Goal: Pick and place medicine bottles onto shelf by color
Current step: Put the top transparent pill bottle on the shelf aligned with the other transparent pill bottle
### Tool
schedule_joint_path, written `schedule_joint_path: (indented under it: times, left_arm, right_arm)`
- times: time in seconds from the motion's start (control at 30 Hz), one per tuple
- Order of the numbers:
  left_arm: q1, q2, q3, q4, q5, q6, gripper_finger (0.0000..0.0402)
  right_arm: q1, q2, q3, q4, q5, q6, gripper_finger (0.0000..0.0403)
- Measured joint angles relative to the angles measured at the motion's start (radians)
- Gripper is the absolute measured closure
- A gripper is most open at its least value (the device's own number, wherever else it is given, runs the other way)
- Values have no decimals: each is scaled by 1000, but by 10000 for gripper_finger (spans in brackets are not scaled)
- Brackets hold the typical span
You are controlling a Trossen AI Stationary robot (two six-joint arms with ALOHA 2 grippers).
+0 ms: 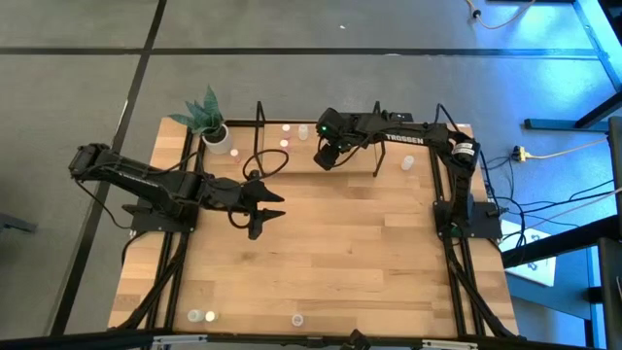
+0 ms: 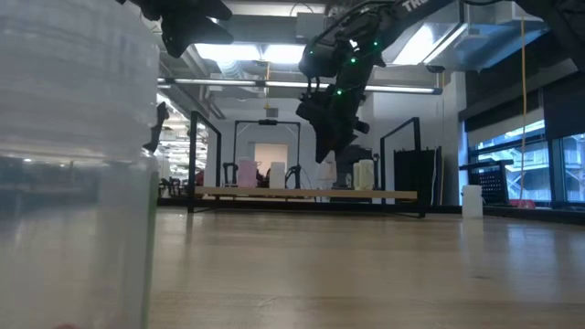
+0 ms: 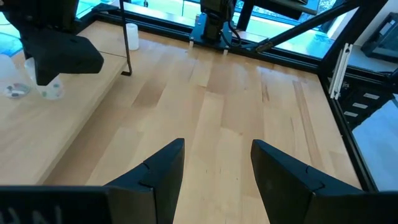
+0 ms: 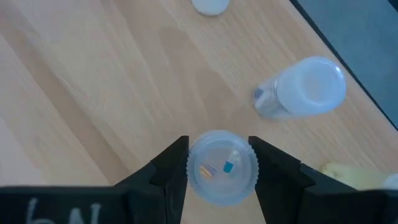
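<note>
Jaws clamp a clear-capped bottle both wrist views show.

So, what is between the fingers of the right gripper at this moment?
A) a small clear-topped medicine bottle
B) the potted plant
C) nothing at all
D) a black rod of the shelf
A: in the right wrist view, the right gripper has its two dark fingers on either side of a small round medicine bottle, above the light-wood shelf.

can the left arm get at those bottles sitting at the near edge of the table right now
Probably yes. The left gripper hangs open and empty over bare tabletop, and nothing stands between it and the bottles near the front edge.
</note>
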Motion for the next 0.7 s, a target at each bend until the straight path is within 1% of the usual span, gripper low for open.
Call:
schedule_joint_path:
  times: [0.1, 0.23, 0.3, 0.37, 0.57, 0.7]
  left_arm:
    - [0, 0, 0, 0, 0, 0, 221]
    - [0, 0, 0, 0, -1, 0, 221]
    - [0, 0, 0, 0, -14, 0, 221]
    - [0, 0, 0, 0, -58, -1, 221]
    - [0, 0, 0, 0, -222, -1, 221]
    - [0, 0, 0, 0, -260, 0, 221]
  right_arm:
    - [-1, 0, 0, 19, 0, 13, 247]
    - [-9, 0, 0, 19, -7, 74, 247]
    - [-11, 0, 0, 19, -6, 56, 247]
    - [-11, 0, 0, 19, 1, 27, 247]
    - [-10, 0, 0, 20, 0, 26, 247]
    - [-10, 0, 0, 20, 0, 31, 247]
